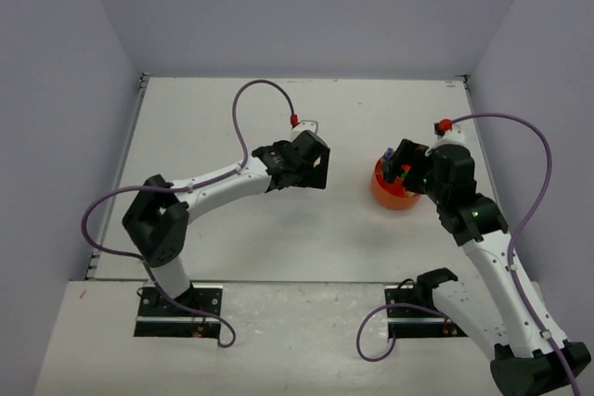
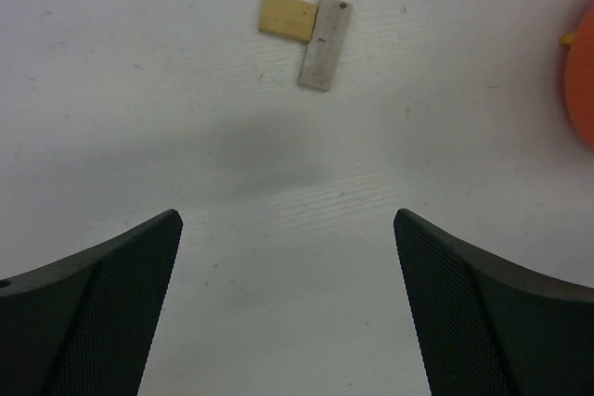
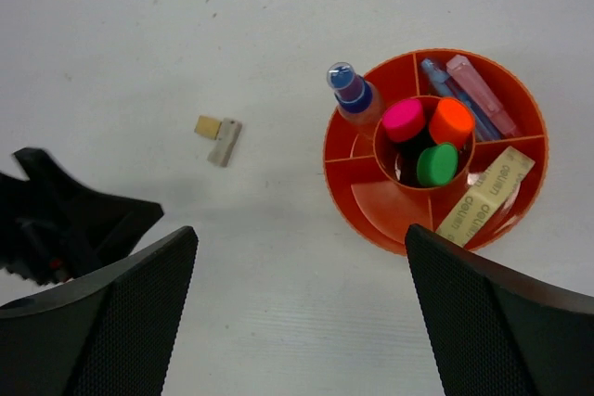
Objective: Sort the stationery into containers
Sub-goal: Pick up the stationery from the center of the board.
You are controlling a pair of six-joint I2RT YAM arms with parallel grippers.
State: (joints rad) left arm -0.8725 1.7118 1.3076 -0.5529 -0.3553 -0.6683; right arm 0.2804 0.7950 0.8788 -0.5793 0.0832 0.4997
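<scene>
The left gripper (image 2: 288, 312) is held wide open and empty over the table (image 2: 139, 136). Ahead of it the tan block (image 2: 288, 16) is laid flat, touching a grey strip (image 2: 325, 44). The right gripper (image 3: 302, 322) is likewise spread wide and empty, by the pot (image 3: 367, 206). In the pot three highlighters (image 3: 436, 164) are stood in the middle well, and two sticks (image 3: 351, 90) and a cream block are kept in outer compartments.

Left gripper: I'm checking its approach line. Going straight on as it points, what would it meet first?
Probably bare table, short of the tan block and the grey strip touching it; depth is unclear. The left gripper is open.
</scene>
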